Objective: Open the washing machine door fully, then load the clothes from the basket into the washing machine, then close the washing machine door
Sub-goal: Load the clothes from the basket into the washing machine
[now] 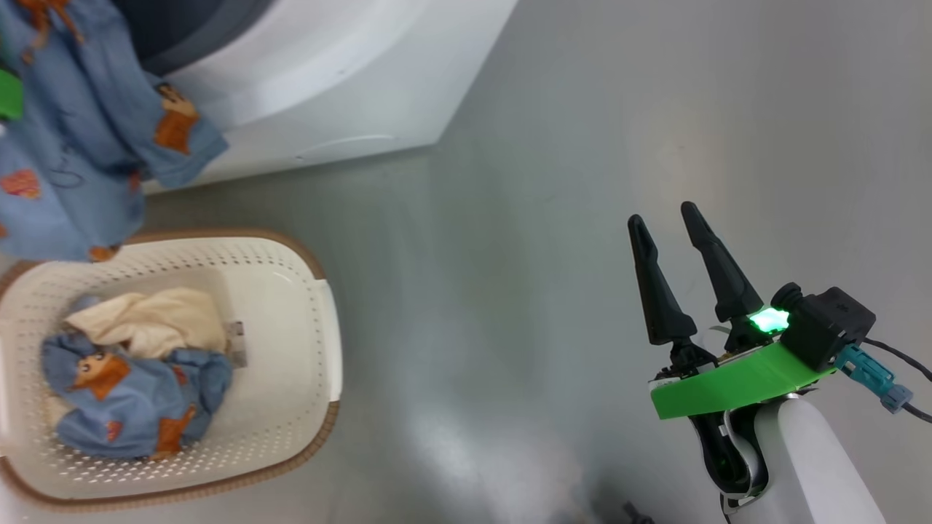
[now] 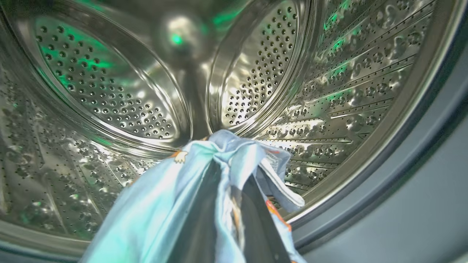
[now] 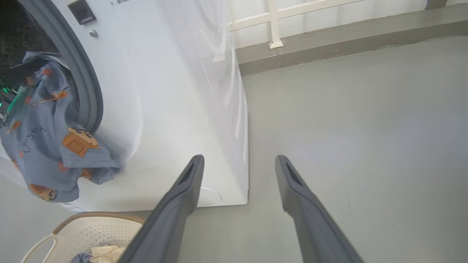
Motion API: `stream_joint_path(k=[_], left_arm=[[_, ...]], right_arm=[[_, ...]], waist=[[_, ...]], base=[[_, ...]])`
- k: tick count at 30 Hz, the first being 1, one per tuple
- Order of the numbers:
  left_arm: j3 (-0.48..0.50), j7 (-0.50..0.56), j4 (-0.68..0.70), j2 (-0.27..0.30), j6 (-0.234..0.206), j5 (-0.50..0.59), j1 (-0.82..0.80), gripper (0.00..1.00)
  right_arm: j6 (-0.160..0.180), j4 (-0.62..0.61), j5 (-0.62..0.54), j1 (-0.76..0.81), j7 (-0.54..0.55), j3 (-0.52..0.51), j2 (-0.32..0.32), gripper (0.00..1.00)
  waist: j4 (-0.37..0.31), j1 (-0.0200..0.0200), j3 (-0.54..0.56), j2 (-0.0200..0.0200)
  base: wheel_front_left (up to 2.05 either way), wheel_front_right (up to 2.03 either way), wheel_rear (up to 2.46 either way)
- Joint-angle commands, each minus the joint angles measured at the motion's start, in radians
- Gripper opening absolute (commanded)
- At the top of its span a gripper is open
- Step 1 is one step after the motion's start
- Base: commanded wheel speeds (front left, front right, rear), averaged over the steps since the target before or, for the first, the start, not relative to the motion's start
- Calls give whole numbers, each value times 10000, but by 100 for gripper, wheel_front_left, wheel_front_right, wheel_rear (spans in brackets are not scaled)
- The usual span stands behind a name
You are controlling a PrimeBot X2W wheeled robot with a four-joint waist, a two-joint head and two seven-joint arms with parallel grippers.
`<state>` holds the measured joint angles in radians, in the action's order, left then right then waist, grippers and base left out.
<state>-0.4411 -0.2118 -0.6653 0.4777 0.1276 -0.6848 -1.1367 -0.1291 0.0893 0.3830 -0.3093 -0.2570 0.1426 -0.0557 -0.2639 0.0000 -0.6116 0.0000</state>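
My left gripper [image 2: 223, 164] reaches into the washing machine's [image 1: 349, 80] steel drum [image 2: 109, 91], shut on a light blue garment [image 2: 157, 212] with orange figures. The cloth drapes over its dark fingers [image 2: 256, 219]. That garment [image 1: 80, 145] hangs out over the machine's front above the basket [image 1: 291, 306]. It trails past the grey gasket [image 3: 82, 73]. In the basket lie a cream cloth [image 1: 156, 320] and more blue printed fabric [image 1: 138, 393]. My right gripper [image 1: 661, 213] stands open and empty over the floor, right of the basket. The washing machine door is out of view.
Grey floor [image 1: 510, 255] stretches right of the machine and the basket. In the right wrist view a low grey ledge [image 3: 347, 40] with a white railing [image 3: 272, 25] runs along the far wall behind the machine's side [image 3: 164, 91].
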Motion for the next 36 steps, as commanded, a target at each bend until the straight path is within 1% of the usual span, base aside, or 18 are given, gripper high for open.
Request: stream_joint_path(k=[1,5,10,13,16,20,21,22,23,29,32,36], left_arm=[[94,48,29,540,29,-124,-469,0],[-551,235,-537,741,29,-114,-1189,0],[-1063,84,-1102,858,30,-260,-1934,0],[-1107,-294,-1202,823,30,-133,-2458,0],[-810,-471,-1235,686,30,66,-2886,0],[-618,-492,-1463,486,30,201,-2871,0],[-592,-494,-1657,423,24,208,-2809,12],[-559,-495,-1863,370,5,208,-2759,89],[-550,-495,-2125,308,-2,179,-2695,100],[-906,-157,-3221,9,15,152,-2687,100],[-1052,-213,-3400,-82,23,79,-2689,100],[-1322,-306,-3287,-128,27,-131,-2577,100]], right_arm=[[-16,-285,127,45,-48,210,54,100],[-16,-401,214,-11,-48,313,54,100],[-16,-467,310,23,-48,458,54,100],[-16,-488,332,55,-48,466,54,100],[-16,-502,370,36,-48,445,54,100],[-16,-477,389,-8,-48,474,54,100],[-16,-459,390,-9,-48,489,54,100],[-16,-439,394,-7,-48,504,54,100],[-16,-417,396,-3,-48,518,54,100],[-16,-314,373,-13,-48,512,54,100],[-16,-277,363,-73,-48,529,54,100],[-16,-232,343,-138,-48,520,54,100]], waist=[[-438,0,-501,0],[-615,0,-761,0],[-764,0,-863,0],[-770,0,-914,0],[-745,0,-959,0],[-731,0,-927,0],[-726,0,-901,0],[-721,0,-877,0],[-714,0,-848,0],[-601,0,-757,0],[-513,0,-713,0],[-393,0,-640,0]], base=[[0,0,0],[0,0,0],[0,0,0],[0,0,0],[0,0,0],[0,0,0],[0,0,0],[0,0,0],[0,0,0],[0,0,0],[0,0,0],[0,0,0]])
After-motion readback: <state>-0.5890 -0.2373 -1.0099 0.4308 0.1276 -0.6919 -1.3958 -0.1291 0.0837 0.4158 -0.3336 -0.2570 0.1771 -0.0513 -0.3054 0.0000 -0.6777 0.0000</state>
